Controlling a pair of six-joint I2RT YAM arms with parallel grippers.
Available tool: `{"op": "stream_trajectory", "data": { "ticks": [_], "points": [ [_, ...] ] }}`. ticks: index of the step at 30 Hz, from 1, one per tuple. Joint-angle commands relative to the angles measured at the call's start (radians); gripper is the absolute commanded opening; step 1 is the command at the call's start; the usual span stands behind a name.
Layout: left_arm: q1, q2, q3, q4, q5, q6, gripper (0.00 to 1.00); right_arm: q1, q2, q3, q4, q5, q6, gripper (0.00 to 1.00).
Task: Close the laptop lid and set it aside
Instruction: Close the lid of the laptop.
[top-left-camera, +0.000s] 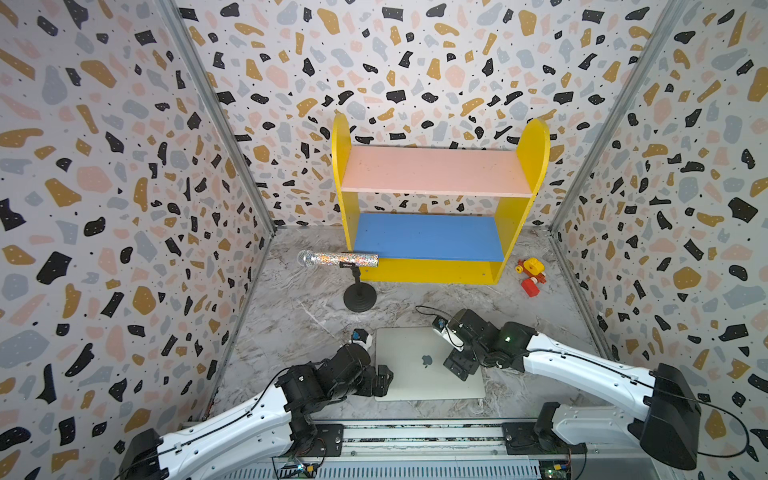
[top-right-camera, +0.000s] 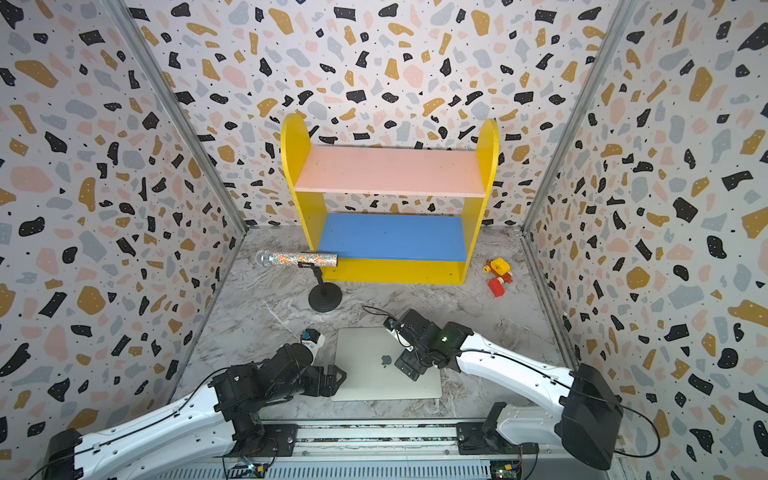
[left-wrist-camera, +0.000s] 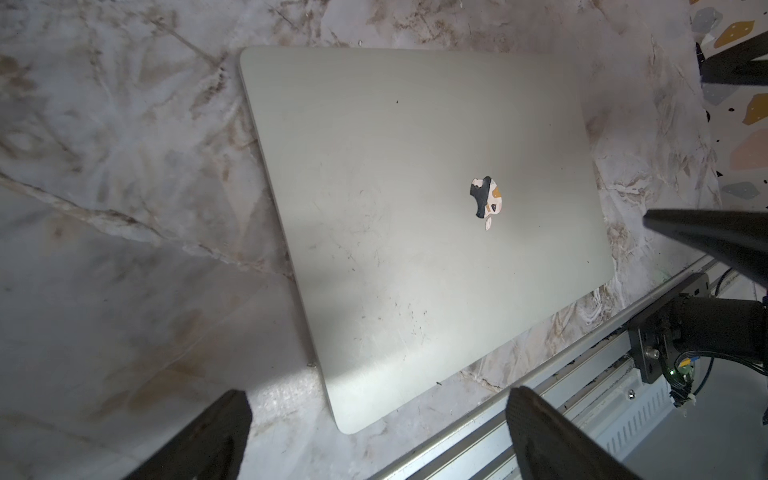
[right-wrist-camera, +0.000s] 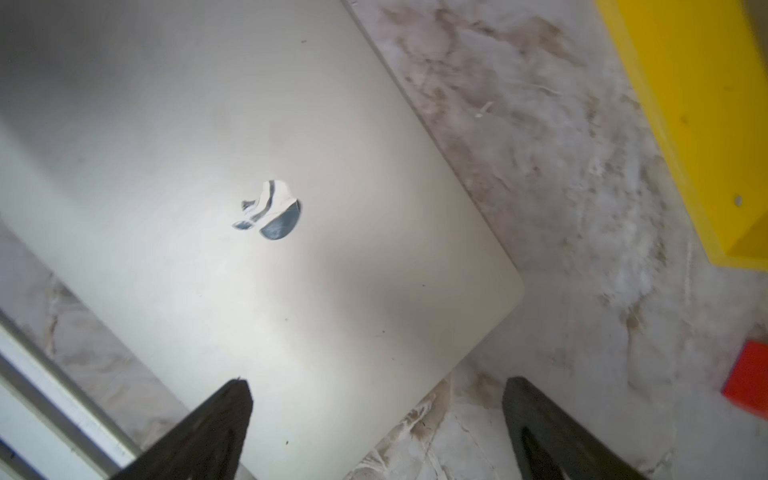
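There's the laptop (top-left-camera: 415, 374), flat on the marble surface (top-left-camera: 299, 316) near the front rail (top-left-camera: 415, 432), its lid (left-wrist-camera: 395, 208) shut, logo (top-left-camera: 427, 360) facing up. The left pincer (left-wrist-camera: 378, 397) is spread wide at the laptop's left edge, gripping nothing. The right pincer (right-wrist-camera: 378, 385) hangs over the lid's right side, spread wide too, empty.

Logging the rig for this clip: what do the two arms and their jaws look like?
The left arm and right arm both have white shells, black joints and a thin black cable on top. Their jaws are black and tapered. A green light glows on the right wrist.
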Motion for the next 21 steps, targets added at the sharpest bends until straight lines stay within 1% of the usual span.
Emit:
{"op": "stream_trajectory", "data": {
  "ticks": [1,3,5,8,11,17,21],
  "points": [
    [0.002,0.013,0.02,0.036,0.01,-0.004,0.99,-0.038,-0.096,-0.033,0.001,0.092,0.181,1.0],
    [0.004,0.023,0.017,0.043,0.02,-0.003,0.98,-0.066,-0.142,-0.058,0.003,0.068,0.234,1.0],
    [0.007,0.041,0.01,0.06,0.037,-0.035,0.96,-0.109,-0.192,-0.089,0.006,0.016,0.291,1.0],
    [0.01,0.064,0.007,0.071,0.048,-0.045,0.94,-0.168,-0.257,-0.148,0.031,-0.089,0.361,1.0],
    [0.013,0.082,-0.001,0.078,0.06,-0.058,0.93,-0.242,-0.31,-0.213,0.048,-0.22,0.432,0.99],
    [0.031,0.095,-0.039,0.11,0.1,-0.091,0.9,-0.371,-0.331,-0.303,0.074,-0.453,0.551,0.99],
    [0.05,0.085,-0.06,0.122,0.123,-0.103,0.88,-0.427,-0.329,-0.375,0.143,-0.591,0.623,0.99]
  ]
}}
